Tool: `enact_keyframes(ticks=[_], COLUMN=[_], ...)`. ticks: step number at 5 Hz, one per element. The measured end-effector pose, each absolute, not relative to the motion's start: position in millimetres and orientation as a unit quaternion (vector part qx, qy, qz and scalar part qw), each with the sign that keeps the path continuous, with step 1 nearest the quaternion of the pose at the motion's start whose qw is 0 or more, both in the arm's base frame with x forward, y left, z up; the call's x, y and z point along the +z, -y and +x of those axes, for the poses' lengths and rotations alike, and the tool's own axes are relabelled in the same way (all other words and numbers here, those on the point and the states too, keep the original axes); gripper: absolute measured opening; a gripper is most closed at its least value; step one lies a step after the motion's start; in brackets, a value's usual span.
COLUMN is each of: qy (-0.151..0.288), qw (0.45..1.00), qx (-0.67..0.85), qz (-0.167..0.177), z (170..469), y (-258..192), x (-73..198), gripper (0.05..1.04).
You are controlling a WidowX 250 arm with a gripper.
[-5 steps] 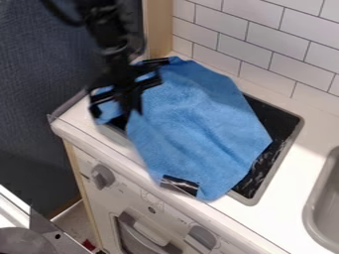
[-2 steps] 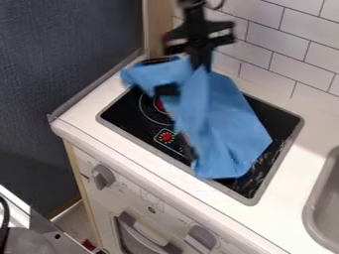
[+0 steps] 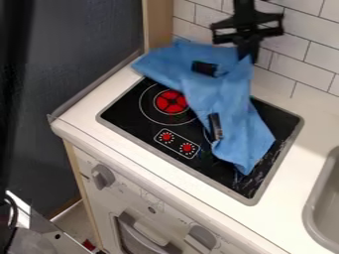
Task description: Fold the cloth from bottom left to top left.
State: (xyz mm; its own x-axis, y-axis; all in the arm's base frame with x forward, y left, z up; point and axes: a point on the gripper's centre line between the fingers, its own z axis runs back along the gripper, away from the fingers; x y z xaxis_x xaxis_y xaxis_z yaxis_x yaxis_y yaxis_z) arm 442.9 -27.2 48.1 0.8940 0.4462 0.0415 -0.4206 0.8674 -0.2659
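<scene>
Blue cloth bunched in my pinch
I have the black two-finger tool at the one o'clock side of the flat, glossy black cooktop, pressed together on a raised peak of the soft, matte blue cloth. The fabric lies in creased, uneven folds from beyond the cooktop's eleven o'clock edge round to a tapered corner at four o'clock, with dark patches on it. At eleven o'clock on the glossy surface I see a round red burner marking; smooth white tabletop borders it.
</scene>
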Motion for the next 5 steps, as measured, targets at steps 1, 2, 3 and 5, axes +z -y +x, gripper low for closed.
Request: enact_keyframes(ticks=[1,2,3,5], qy=[0.035,0.04,0.075,0.106], qw=[0.956,0.944,0.959,0.968], qx=[0.252,0.289,0.229,0.189], qz=[-0.148,-0.152,-0.148,-0.129], z=[428,404,396,386], y=[41,41,39,53], x=[23,10,26,61], gripper=[0.078,0.222,0.493,1.004])
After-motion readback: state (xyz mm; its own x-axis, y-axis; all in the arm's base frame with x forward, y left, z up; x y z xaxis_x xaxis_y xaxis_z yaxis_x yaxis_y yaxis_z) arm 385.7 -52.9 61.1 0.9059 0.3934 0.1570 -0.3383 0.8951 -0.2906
